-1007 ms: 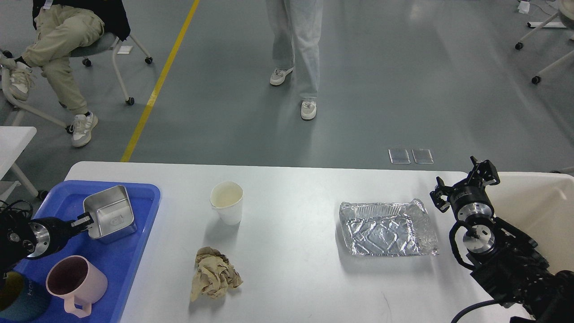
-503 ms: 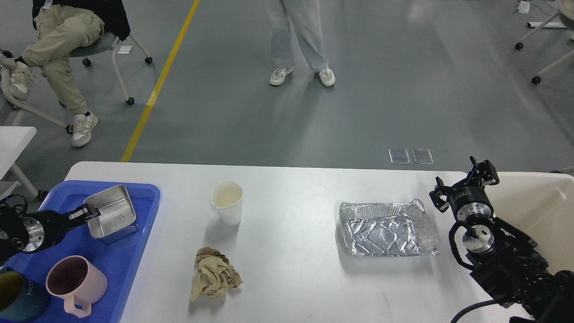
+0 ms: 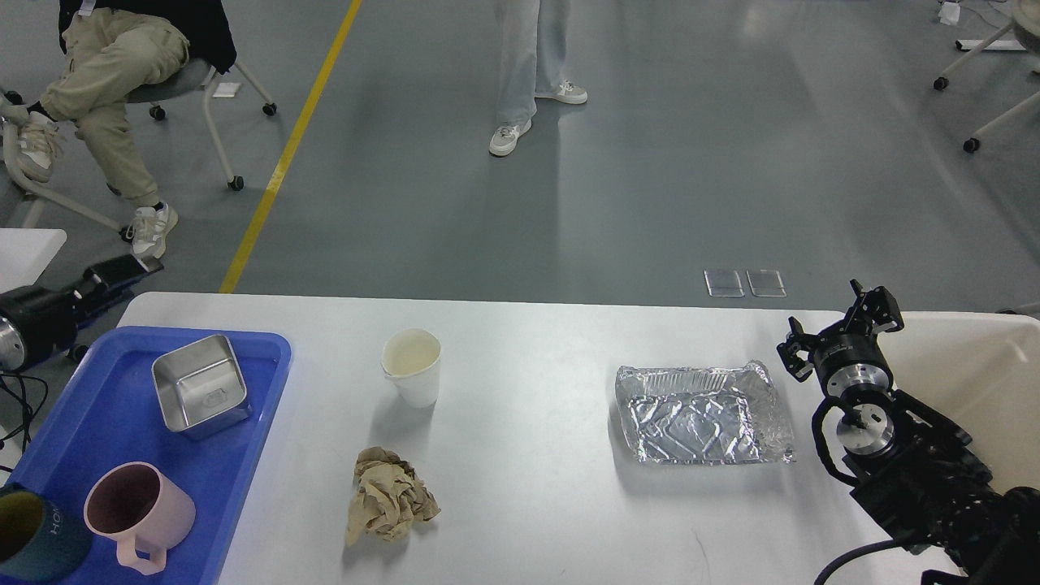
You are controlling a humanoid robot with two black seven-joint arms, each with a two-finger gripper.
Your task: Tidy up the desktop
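The white desktop (image 3: pixel 528 341) holds a white paper cup (image 3: pixel 412 367), a crumpled brown paper wad (image 3: pixel 388 497) and a crinkled foil tray (image 3: pixel 703 414). My left gripper (image 3: pixel 123 272) hangs above the table's far left corner, away from every object; it is dark and its fingers cannot be told apart. My right gripper (image 3: pixel 838 327) is open and empty, just right of the foil tray and beside the bin.
A blue tray (image 3: pixel 97 439) at the left holds a steel square container (image 3: pixel 199 394), a pink mug (image 3: pixel 134 512) and a dark teal cup (image 3: pixel 32 546). A cream-white bin (image 3: pixel 975 382) stands at the right edge. People are on the floor beyond the table.
My left gripper has drawn away from the steel container's rim and risen up and back to the far left. The container stays in the blue tray. The right arm has barely moved.
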